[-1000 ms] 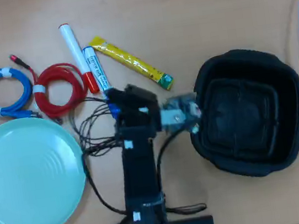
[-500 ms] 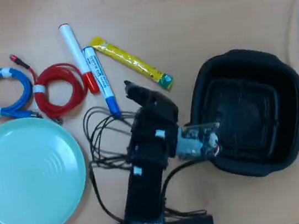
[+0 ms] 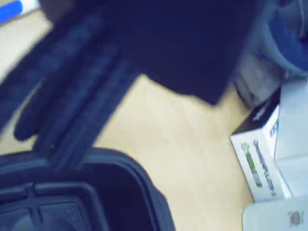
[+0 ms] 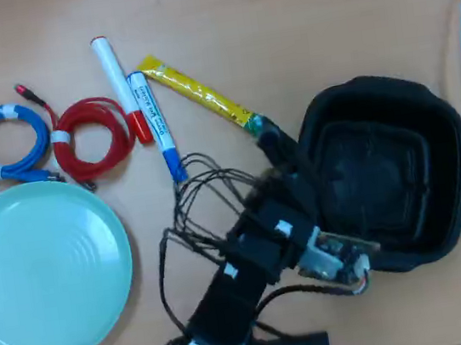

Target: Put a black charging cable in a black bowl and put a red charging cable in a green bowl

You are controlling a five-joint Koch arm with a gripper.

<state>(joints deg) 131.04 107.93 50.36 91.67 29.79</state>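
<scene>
Wooden tabletop [image 4: 293, 9]: light brown, carried everything in the overhead view
Black bowl [image 4: 441, 143]: squarish with rounded corners, sat on the right side; its rim and recessed bottom also filled the lower left of the wrist view [image 3: 139, 192]
Green bowl [image 4: 47, 275]: pale mint dish at the left, near edge, nothing lay in it
Red charging cable [image 4: 92, 138]: coiled on the tabletop just beyond the green bowl, white band on its left side
Blue cable [image 4: 7, 139]: coiled to the left of the red one, close beside it
Markers: red-tipped marker [image 4: 120, 89] and blue-tipped marker [image 4: 155, 123] lay side by side, right of the red coil
Yellow sachet [image 4: 198, 95]: lay slanted between the markers and the black bowl
Arm [image 4: 259, 254]: reached from the near edge toward the black bowl's left rim
Pincer [image 4: 274, 145]: dark, at the bowl's left rim; cannot tell whether it was parted or closed
Black charging cable: could not be made out
White boxes [image 3: 274, 159]: at the right of the wrist view
</scene>
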